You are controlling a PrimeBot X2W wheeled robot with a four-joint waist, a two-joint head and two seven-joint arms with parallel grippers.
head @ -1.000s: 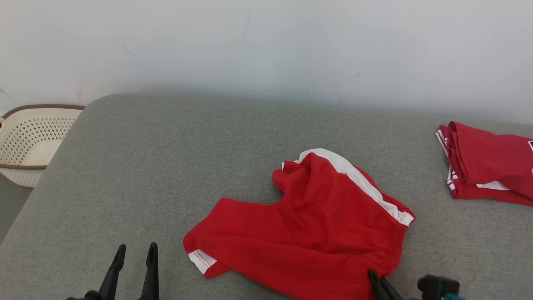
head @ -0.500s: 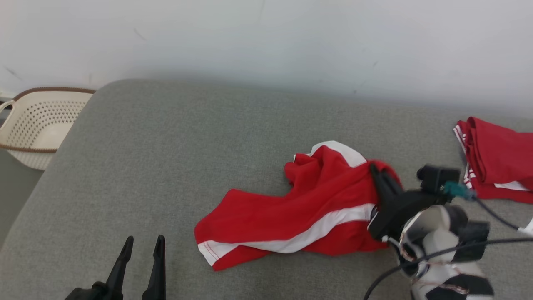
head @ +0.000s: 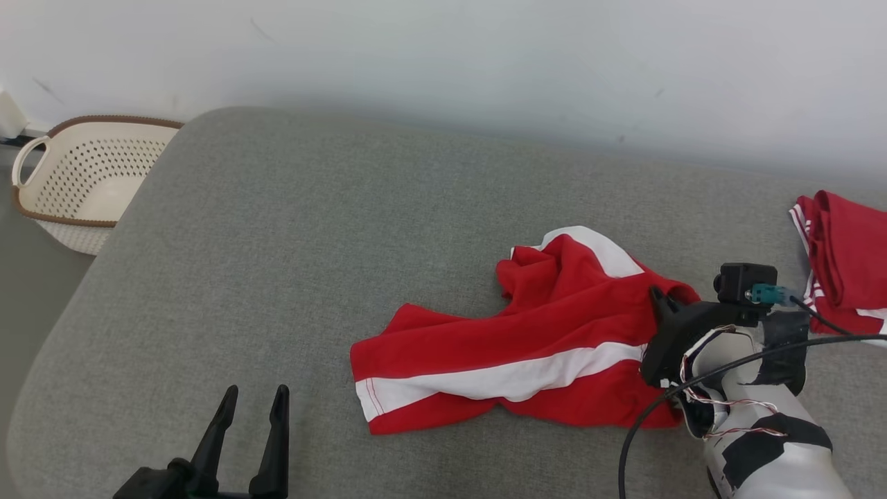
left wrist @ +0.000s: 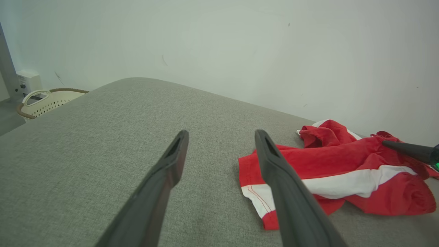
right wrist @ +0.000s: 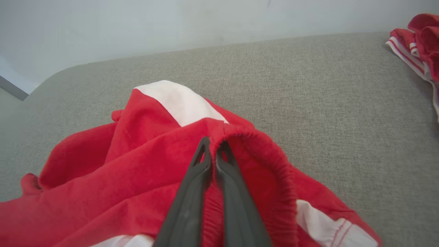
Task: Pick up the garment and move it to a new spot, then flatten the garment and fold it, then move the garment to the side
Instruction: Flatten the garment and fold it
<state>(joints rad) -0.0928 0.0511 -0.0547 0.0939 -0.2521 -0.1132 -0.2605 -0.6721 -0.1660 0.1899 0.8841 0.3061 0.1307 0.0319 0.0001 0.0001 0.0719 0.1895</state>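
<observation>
The right gripper (right wrist: 213, 146) was clenched on the gathered elastic waistband of the red garment (head: 527, 346), its two fingers pressed together with cloth around their tips. Its pale forearm (head: 769, 450) reached in from the lower right, cables looping off it. The garment, red with a white stripe, lay crumpled on the grey cushion (head: 312, 229), right of the middle. The left gripper (head: 253, 405) stood spread wide and empty at the lower left, well apart from the cloth. A folded red pile (head: 849, 256) lay at the far right.
</observation>
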